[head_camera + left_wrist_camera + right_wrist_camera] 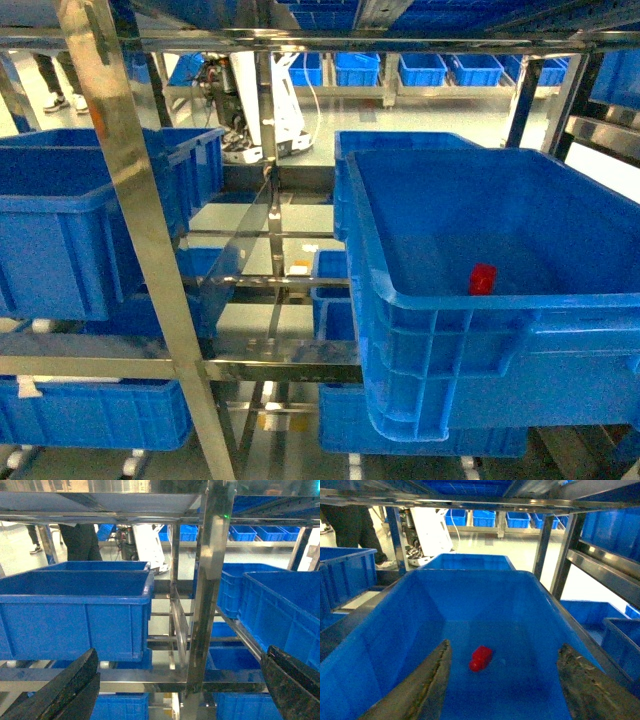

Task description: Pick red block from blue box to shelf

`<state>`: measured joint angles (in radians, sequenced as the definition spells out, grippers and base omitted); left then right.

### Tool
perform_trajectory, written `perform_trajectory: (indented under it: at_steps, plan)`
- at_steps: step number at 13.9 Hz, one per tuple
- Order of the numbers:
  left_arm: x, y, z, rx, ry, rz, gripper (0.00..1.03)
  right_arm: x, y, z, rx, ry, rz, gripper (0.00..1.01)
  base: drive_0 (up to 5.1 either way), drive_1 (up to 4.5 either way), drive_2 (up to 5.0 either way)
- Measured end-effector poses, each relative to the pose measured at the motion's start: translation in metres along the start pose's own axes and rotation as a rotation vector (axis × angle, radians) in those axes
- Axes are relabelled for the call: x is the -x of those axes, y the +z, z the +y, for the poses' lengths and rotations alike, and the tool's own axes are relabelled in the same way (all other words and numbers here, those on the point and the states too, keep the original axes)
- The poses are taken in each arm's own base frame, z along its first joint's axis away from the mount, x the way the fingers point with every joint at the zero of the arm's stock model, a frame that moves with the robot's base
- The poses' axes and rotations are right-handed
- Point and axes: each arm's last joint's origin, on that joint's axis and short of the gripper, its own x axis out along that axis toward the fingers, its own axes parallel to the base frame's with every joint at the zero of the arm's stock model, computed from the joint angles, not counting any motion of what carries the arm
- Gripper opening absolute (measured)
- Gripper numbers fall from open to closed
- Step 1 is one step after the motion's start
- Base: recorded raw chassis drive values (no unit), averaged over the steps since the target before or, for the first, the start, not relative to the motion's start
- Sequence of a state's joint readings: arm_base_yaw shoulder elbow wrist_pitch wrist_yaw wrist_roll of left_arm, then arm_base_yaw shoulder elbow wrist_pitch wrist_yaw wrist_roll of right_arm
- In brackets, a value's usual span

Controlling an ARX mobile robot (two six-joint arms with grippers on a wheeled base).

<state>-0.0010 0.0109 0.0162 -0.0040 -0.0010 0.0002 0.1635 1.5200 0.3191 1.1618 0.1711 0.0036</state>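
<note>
A: Type of premises?

B: Warehouse or storage hall. Evidence: a stainless-steel shelf (150, 230) of several tiers with slanting uprights and horizontal rails, blue plastic crates (70, 215) standing on its levels.

A: Beyond the shelf?

B: Further rows of blue bins (420, 68) on racking, a pale polished floor (400, 115), a white wheeled machine (262, 100), and a person's legs (80, 540) to its left.

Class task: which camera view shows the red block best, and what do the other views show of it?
The right wrist view: the red block lies unobstructed on the blue box floor, between the open right end effector's fingers. The head view shows it small, behind the box's front wall. The left wrist view shows none.
</note>
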Motion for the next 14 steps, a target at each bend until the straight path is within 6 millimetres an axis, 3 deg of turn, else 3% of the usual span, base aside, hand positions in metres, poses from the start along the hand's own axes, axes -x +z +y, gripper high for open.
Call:
perform_trajectory:
  at_steps: [5, 8, 14]
  plan:
    - [0.000, 0.000, 0.000, 0.000, 0.000, 0.000, 0.98, 0.016, 0.005, -0.008, -0.005, -0.005, -0.027, 0.43, 0.0, 0.00, 0.0]
    - [0.000, 0.000, 0.000, 0.000, 0.000, 0.000, 0.98, 0.047, 0.001, -0.019, -0.004, 0.008, -0.013, 0.03, 0.0, 0.00, 0.0]
    - [0.000, 0.000, 0.000, 0.000, -0.001, 0.000, 0.98, 0.087, 0.002, -0.037, -0.008, -0.003, -0.024, 0.02, 0.0, 0.00, 0.0]
